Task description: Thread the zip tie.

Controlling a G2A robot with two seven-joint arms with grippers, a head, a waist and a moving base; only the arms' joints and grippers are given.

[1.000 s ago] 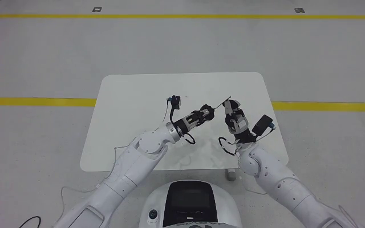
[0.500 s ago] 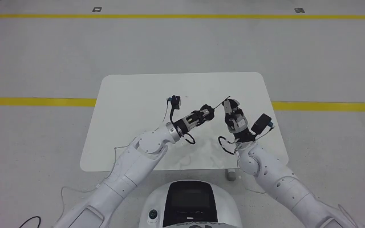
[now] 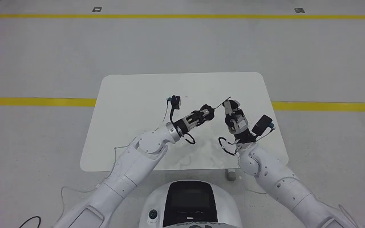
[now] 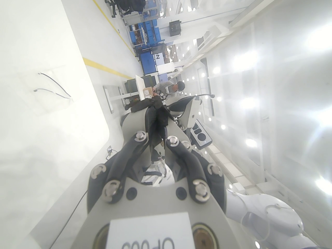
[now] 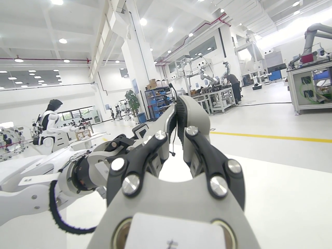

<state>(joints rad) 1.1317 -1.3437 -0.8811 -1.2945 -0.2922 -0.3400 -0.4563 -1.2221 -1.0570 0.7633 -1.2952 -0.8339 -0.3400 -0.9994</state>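
Observation:
A thin black zip tie (image 3: 221, 102) slants between my two grippers, held above the middle of the white table (image 3: 131, 114). My left gripper (image 3: 210, 109) is shut on its lower end; in the left wrist view the fingers (image 4: 145, 120) are pressed together around something dark. My right gripper (image 3: 230, 105) stands just right of it with its tips up, shut on the zip tie (image 5: 172, 141). The strap runs between the pads, and its end pokes out past the fingertips (image 5: 181, 104). The left gripper (image 5: 140, 130) sits close beside the right one.
Two loose black zip ties (image 4: 53, 84) lie on the table, away from the grippers. The table's rounded edge (image 4: 103, 120) is close by. Yellow floor lines (image 3: 45, 102) run past both sides of the table.

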